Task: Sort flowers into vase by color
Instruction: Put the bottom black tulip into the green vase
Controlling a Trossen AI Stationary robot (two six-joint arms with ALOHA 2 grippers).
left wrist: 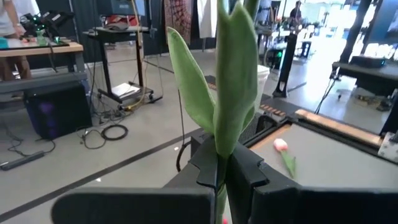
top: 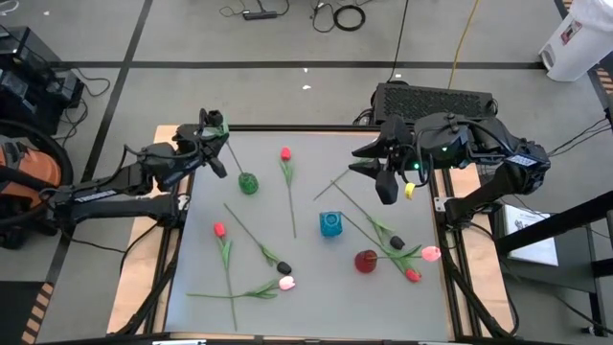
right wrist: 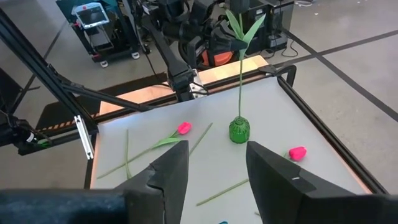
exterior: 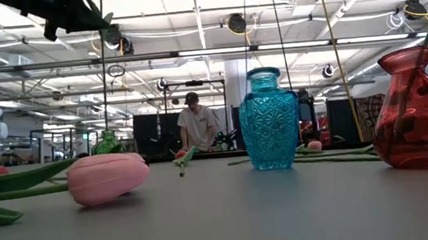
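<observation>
My left gripper (top: pixel 219 128) is at the table's far left, shut on a flower (right wrist: pixel 240 74) that stands upright in the green vase (top: pixel 248 182). Its leaves (left wrist: pixel 217 93) stick up past the fingers, and its head is hidden. My right gripper (top: pixel 385 182) hangs open above the far right of the table, holding nothing. A blue vase (top: pixel 330 224) and a red vase (top: pixel 366 260) stand near the middle. A stem (exterior: pixel 426 29) leans out of the red vase. Red, pink and dark-headed flowers, such as a red one (top: pixel 285 153), lie flat on the table. My left gripper pinches the flower's stem where the leaves branch off (left wrist: pixel 221 152), between its two fingers. The fingers lie level, come from the table's left and cross the stem. The flower stands upright, and its lower end is in the green vase's mouth (right wrist: pixel 239 122).
Loose flowers lie left of the blue vase, among them a pink one (top: pixel 285 283), a dark one (top: pixel 283 267) and a red one (top: pixel 219 230). More lie right of the red vase, including a red one (top: pixel 430 253). A person (exterior: pixel 196 125) stands in the room beyond the table.
</observation>
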